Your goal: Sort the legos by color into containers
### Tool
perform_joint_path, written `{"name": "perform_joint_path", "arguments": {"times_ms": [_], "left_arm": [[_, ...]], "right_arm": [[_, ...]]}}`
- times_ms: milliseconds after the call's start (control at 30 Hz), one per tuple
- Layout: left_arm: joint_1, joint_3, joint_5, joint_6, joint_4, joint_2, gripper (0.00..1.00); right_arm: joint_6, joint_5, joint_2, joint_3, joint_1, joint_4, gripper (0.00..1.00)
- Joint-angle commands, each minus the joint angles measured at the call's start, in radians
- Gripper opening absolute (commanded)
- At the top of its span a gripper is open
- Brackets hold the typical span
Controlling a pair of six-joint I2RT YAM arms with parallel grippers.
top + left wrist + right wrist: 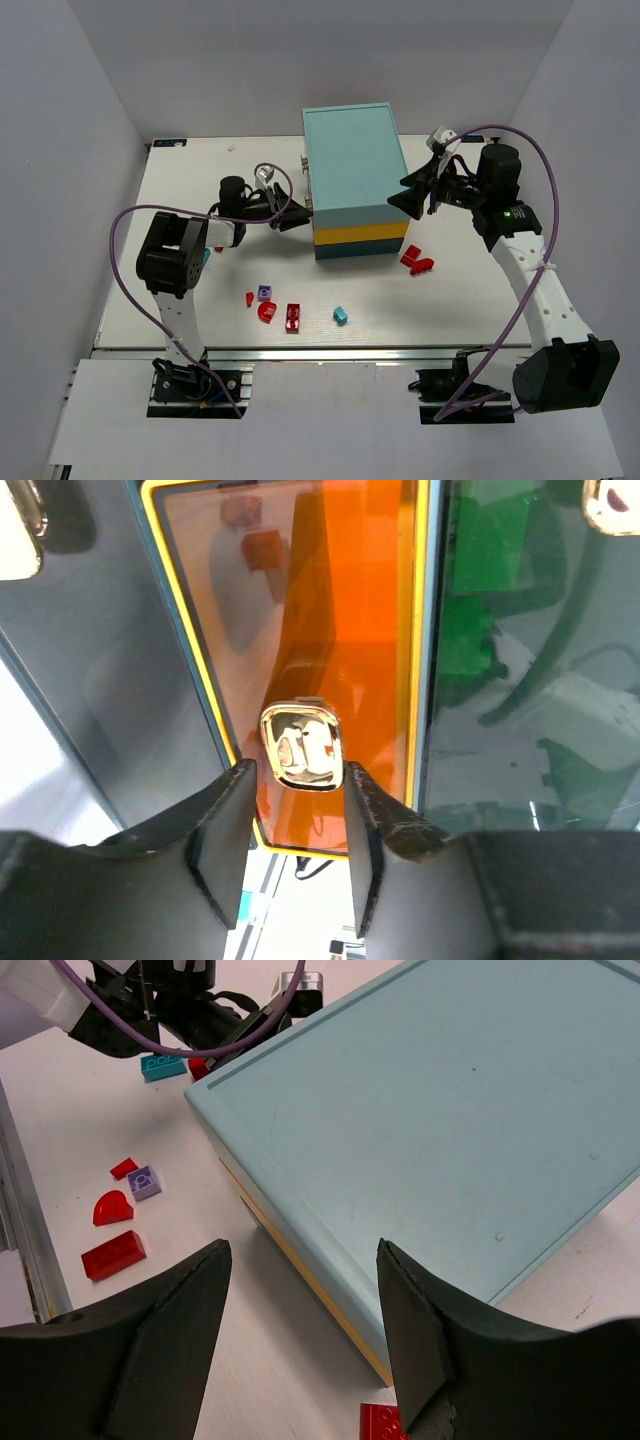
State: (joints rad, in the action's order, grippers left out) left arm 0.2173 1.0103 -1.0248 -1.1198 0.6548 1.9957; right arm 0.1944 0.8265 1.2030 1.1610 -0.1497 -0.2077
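Beside the cabinet [350, 160], left fingers [220, 850] flank the orange drawer [350, 610] at its small, slick, rigid handle [302, 746], grip unclear; right fingers [175, 1330] spread, empty.

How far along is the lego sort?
Done: nothing visibly sorted, and the drawers' contents can't be made out.
In hand: the left gripper has its jaws either side of the handle on the orange drawer, not clearly clamped. The right gripper hangs open and empty over the cabinet.
Left: legos lie loose on the table, including a red brick, purple brick, light blue brick and red pair.
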Motion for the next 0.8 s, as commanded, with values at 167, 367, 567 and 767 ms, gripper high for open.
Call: {"name": "perform_joint_path", "arguments": {"times_ms": [167, 367, 567, 767], "left_arm": [[-0.002, 0.047, 0.031, 0.0, 0.017, 0.037, 0.36], [-0.012, 0.036, 0.029, 0.002, 0.016, 0.032, 0.27], [-0.073, -0.057, 0.048, 0.029, 0.003, -0.023, 0.23], [-0.153, -0.122, 0.037, 0.057, -0.012, -0.072, 0.22]], "right_arm": [[0.004, 0.023, -0.03, -0.009, 0.006, 0.027, 0.66], [0.004, 0.026, -0.034, -0.014, 0.006, 0.027, 0.66], [0.005, 0.028, -0.042, -0.023, 0.009, 0.027, 0.66], [0.007, 0.036, -0.049, -0.03, 0.007, 0.028, 0.66]]}}
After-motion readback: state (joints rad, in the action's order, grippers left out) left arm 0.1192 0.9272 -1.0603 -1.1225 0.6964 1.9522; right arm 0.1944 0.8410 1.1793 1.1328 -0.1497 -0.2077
